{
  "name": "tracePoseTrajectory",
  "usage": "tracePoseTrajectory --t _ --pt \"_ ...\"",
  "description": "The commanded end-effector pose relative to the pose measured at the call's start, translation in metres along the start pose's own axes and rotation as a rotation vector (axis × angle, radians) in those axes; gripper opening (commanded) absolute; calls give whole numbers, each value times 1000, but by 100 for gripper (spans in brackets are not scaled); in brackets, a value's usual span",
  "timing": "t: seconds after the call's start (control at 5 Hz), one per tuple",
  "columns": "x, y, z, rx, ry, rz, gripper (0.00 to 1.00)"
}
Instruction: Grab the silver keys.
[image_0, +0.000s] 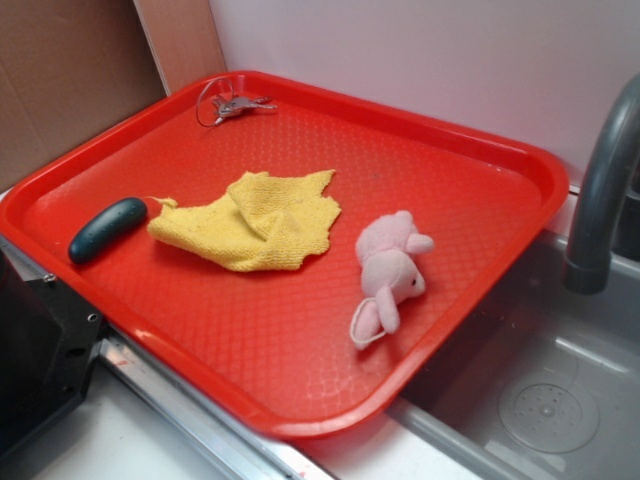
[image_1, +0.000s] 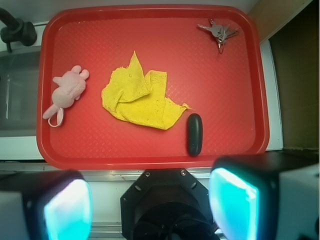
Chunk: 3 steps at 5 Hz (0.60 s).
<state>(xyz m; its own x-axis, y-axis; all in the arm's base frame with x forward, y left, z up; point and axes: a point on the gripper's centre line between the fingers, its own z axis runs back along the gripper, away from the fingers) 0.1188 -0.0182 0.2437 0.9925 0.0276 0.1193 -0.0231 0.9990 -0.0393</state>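
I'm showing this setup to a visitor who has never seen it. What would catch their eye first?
The big red tray fills the scene, with a crumpled yellow cloth near its middle. A pink plush animal lies towards the sink side and a dark oblong object at the opposite end. The silver keys are small and tucked in a far corner; the open pincer is off the tray, at the side across from them.

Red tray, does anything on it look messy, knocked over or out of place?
Mostly tidy. The yellow cloth lies crumpled mid-tray, and the pink plush toy lies on its side. The silver keys sit in a far corner, clear of everything.
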Motion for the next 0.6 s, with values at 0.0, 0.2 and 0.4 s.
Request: tracePoseTrajectory --t 0.0,0.2,0.4 --pt "0 0 0 0 0 0 100" --pt "21 50 -20 20 10 117 100" --pt "41 101 -36 -4 12 169 100"
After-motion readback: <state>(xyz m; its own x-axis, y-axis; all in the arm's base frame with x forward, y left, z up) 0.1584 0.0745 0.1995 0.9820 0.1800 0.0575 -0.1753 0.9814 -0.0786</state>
